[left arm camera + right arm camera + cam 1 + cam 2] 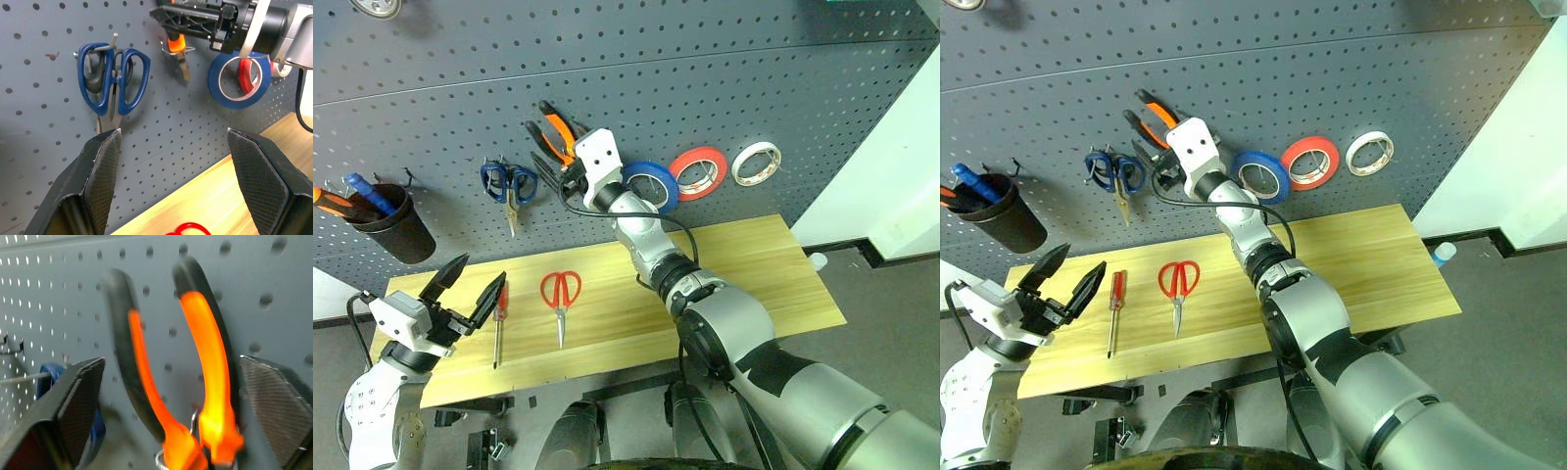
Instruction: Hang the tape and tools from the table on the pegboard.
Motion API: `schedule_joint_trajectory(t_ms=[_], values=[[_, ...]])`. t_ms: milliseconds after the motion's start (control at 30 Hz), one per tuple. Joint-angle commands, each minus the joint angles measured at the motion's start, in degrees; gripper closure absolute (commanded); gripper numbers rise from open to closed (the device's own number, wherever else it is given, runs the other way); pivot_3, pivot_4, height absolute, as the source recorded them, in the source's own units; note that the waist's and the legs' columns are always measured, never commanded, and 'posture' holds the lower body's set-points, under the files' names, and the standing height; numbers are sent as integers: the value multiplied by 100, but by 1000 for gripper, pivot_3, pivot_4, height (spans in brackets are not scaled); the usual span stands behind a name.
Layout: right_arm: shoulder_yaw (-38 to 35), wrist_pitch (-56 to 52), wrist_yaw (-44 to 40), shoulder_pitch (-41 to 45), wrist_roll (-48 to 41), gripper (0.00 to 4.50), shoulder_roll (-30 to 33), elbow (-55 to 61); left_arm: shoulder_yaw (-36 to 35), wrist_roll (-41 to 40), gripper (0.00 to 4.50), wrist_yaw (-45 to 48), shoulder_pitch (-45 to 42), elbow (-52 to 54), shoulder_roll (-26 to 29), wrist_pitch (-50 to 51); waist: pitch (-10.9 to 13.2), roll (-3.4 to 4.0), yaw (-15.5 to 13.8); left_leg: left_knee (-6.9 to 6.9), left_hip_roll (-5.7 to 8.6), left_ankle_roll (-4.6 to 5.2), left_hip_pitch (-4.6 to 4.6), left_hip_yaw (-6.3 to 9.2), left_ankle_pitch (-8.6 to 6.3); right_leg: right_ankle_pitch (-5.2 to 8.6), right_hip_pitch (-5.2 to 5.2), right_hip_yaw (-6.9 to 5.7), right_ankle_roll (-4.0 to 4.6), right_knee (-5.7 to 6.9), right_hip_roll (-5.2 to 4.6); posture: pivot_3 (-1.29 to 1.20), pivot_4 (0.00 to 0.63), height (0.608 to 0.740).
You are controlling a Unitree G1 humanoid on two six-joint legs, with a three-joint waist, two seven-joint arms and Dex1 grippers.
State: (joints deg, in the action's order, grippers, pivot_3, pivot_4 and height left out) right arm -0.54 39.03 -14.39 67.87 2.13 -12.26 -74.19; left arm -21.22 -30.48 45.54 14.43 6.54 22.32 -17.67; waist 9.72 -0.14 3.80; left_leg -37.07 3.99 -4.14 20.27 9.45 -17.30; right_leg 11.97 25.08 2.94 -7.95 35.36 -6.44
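**Now: left gripper open beside the screwdriver, right gripper spread around the hung pliers**

Nearest, at the table's [744,264] left end, the left gripper [470,284] hovers empty with its two black fingers spread wide. Just to its right lies the red-handled screwdriver [498,323], touching nothing else, its long axis running from the front edge toward the pegboard [705,78], handle at the far end. A little further right the red-handled scissors [560,302] lie along the same line, handles toward the board. The left arm is clearly the nearer one to both, and nothing lies between it and the screwdriver.

Farther back, the right arm reaches across the table to the board. The right gripper [171,396] has its fingers parted on either side of the orange-and-black pliers [195,377], which hang from a hook; whether a finger touches them is unclear. Just right of it hangs the blue tape [651,184], then a red roll [698,172] and a white roll [756,163]. Left of the pliers hang blue-handled scissors [110,81], and a black cup [396,227] holds other screwdrivers.
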Motion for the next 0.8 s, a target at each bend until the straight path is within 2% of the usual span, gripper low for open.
schedule_joint_trajectory(t_ms=[33, 167, 300, 433, 567, 667, 800], values=[[-28, 530, 10, -148, -7, 18, 50, 438, -89, -15, 885, -40, 28, 203, 84, 8, 0, 0, 2, 0, 0, 0, -4, 0, 0, 0, -5, 0, 0, -1, 0, 64, 141, 738], [154, 1020, -301, -584, 5, 18, 188, 1047, -190, -77, 885, -33, 181, 266, 94, 21, 0, -1, 12, 2, 0, 1, -2, 0, -1, 1, -5, 0, -1, -7, 0, 47, 140, 738], [487, 1029, -684, -1473, -43, 18, 406, 2487, -344, -132, 885, -60, 459, 322, 93, 46, -1, -1, 16, 5, -1, 2, 1, -2, -2, 2, -2, 0, -2, -15, 0, 39, 142, 738], [872, 205, -1126, -2544, -305, 18, 732, 4629, -399, 137, 885, -162, 695, 194, 160, 98, 0, -1, -4, 5, -3, 3, 7, -3, -2, 3, 1, 0, -4, -17, 0, 41, 147, 738], [1029, -1085, -1478, -3473, -631, 18, 1411, 6767, -107, 868, 885, -780, 809, 114, 279, 787, 0, -1, -113, 1, -2, 3, 0, -2, -3, 3, -11, 0, -4, -17, 0, 35, 152, 738], [963, -1803, -1647, -3856, -884, 18, 1883, 7692, 319, 1430, 885, -1420, 714, 286, 278, 1749, 2, -1, -133, -1, -2, 4, -10, -2, -3, 7, -27, -1, -4, -23, 0, 23, 157, 738], [841, -2577, -2043, -4199, -1168, 18, 2629, 8344, 964, 2159, 885, -2276, 359, 710, 133, 2994, 8, -11, -164, -6, -1, 4, -28, 3, -3, 13, -53, -6, -6, -27, -1, 12, 160, 738]])
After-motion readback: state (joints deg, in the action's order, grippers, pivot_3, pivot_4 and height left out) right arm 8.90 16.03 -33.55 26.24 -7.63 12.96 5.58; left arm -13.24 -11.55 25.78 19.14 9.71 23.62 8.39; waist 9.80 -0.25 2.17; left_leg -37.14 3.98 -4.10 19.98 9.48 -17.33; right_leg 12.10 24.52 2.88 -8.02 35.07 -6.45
